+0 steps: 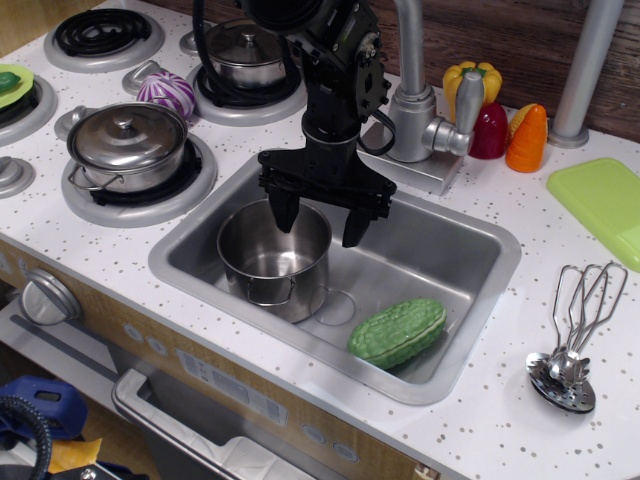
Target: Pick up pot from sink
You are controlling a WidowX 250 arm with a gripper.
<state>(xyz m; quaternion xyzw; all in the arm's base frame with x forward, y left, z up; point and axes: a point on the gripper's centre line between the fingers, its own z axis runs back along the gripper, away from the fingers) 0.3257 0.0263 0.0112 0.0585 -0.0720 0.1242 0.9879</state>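
Observation:
The lidless shiny steel pot (pixel 273 260) stands upright in the left part of the grey steel sink (pixel 455 262), with a wire loop handle facing the front. My gripper (pixel 318 222) hangs over the pot's right rim, open. One finger (pixel 284 210) points into the pot's mouth and the other finger sits outside its right wall. I cannot tell whether either finger touches the rim. The drain ring (pixel 340 306) shows just right of the pot.
A green bumpy toy vegetable (pixel 398 332) lies in the sink's front right. A faucet (pixel 425 115) stands behind the sink. Lidded pots (pixel 127 145) (pixel 243 52) sit on burners at left. A whisk and strainer (pixel 573 335) lie right of the sink, with a green board (pixel 605 205) beyond them.

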